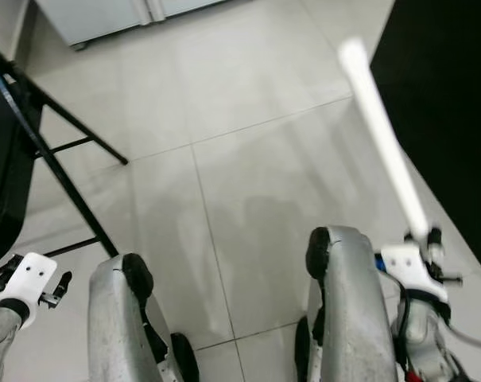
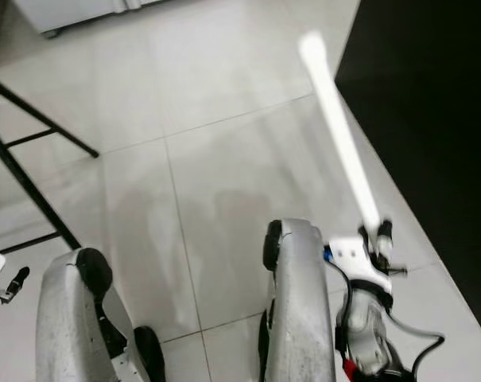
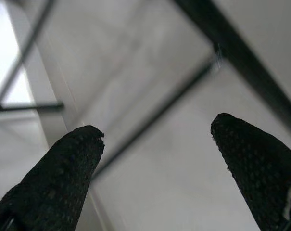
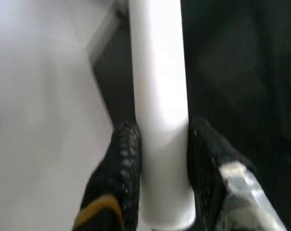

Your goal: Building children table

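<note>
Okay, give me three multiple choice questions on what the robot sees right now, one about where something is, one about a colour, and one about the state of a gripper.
1. Where does the black metal folding frame stand?
A. On the robot's left
B. On the robot's right
C. Flat between the robot's legs

2. What colour is the long round tube in the right gripper?
A. Red
B. White
C. Green

3. How is the left gripper?
A. Shut on the tube
B. Shut on the frame
C. Open, holding nothing

Answers:
1. A: the frame rises at the head views' left edge.
2. B: the tube is plain white against the pale tiled floor.
3. C: its fingers stand wide apart with only floor and frame bars beyond.
</note>
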`<state>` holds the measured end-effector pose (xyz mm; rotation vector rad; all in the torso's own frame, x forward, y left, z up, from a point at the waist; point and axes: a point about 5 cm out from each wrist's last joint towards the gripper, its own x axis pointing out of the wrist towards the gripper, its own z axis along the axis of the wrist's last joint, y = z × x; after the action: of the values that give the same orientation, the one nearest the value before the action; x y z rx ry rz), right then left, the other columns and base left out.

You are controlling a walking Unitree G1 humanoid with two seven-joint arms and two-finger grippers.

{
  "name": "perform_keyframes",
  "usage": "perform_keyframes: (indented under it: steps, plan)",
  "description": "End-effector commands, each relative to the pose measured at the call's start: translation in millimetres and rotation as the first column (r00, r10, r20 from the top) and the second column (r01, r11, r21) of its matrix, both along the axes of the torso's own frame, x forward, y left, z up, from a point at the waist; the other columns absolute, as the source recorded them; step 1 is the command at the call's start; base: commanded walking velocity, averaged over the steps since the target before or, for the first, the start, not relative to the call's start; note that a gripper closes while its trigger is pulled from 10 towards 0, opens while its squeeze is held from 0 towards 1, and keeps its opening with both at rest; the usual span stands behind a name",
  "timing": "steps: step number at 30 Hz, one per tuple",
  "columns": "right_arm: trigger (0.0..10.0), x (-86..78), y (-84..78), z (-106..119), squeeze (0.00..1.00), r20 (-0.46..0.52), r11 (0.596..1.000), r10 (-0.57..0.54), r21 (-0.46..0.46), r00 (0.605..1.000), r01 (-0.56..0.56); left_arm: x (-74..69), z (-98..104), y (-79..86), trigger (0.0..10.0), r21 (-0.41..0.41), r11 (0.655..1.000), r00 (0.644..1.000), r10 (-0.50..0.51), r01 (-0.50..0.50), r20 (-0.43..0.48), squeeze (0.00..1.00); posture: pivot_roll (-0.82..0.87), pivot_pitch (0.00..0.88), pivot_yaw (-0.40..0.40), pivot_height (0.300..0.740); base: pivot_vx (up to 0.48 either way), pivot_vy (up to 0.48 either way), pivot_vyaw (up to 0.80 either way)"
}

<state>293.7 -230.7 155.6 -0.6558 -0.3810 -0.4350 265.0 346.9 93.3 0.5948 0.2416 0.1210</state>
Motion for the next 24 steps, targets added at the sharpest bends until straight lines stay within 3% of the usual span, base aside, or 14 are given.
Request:
perform_keyframes:
  steps: [1,6,14,17,18,19,20,22,24]
  plan:
    - [0.0,0.1,34.8,10,0.00,0.063,0.989,0.148,-0.013,0.987,-0.147,-11.2,-7,8.6,10.0,-0.020,0.998,0.998,0.056,-0.056,-0.014,0.00,0.16,0.336,0.110,0.300,0.000,0.000,0.00]
    - [0.0,2.0,43.8,15,0.00,0.080,0.983,0.183,-0.009,0.980,-0.183,3.2,9,-3.5,10.0,-0.048,0.999,0.997,0.024,-0.020,0.072,0.00,0.16,0.330,0.107,0.300,0.000,0.000,0.00]
    - [0.0,1.0,41.4,18,0.00,0.090,0.987,0.162,-0.004,0.983,-0.163,17.6,23,-16.7,10.0,-0.065,0.998,0.990,-0.011,0.021,0.143,0.00,0.16,0.328,0.103,0.300,0.000,0.000,0.00]
    - [0.0,1.8,41.8,24,0.00,0.096,0.986,0.163,0.004,0.982,-0.164,25.6,37,-25.6,10.0,-0.082,0.995,0.978,-0.032,0.050,0.208,0.00,0.15,0.326,0.101,0.300,0.000,0.000,0.00]
    - [5.2,2.7,43.1,29,0.00,0.101,0.985,0.170,0.010,0.980,-0.172,30.6,47,-32.3,10.0,-0.098,0.993,0.966,-0.045,0.072,0.253,0.00,0.15,0.323,0.101,0.300,0.000,0.000,0.00]
    - [5.2,2.7,43.1,29,0.00,0.101,0.985,0.170,0.010,0.980,-0.172,30.6,47,-32.3,10.0,-0.098,0.993,0.966,-0.045,0.072,0.253,0.00,0.15,0.323,0.101,0.300,0.000,0.000,0.00]
    - [10.0,3.1,45.9,39,0.00,0.120,0.983,0.181,0.011,0.976,-0.184,36.6,59,-41.4,10.0,-0.102,0.989,0.951,-0.069,0.104,0.302,0.00,0.15,0.321,0.095,0.300,0.000,0.000,0.00]
    - [10.0,3.5,50.4,59,0.00,0.176,0.980,0.193,0.005,0.965,-0.197,46.5,82,-59.8,10.0,-0.111,0.980,0.917,-0.111,0.165,0.384,0.00,0.14,0.311,0.093,0.300,0.000,0.000,0.00]
    - [10.0,3.5,50.4,59,0.00,0.176,0.980,0.193,0.005,0.965,-0.197,46.5,82,-59.8,10.0,-0.111,0.980,0.917,-0.111,0.165,0.384,0.00,0.14,0.311,0.093,0.300,0.000,0.000,0.00]
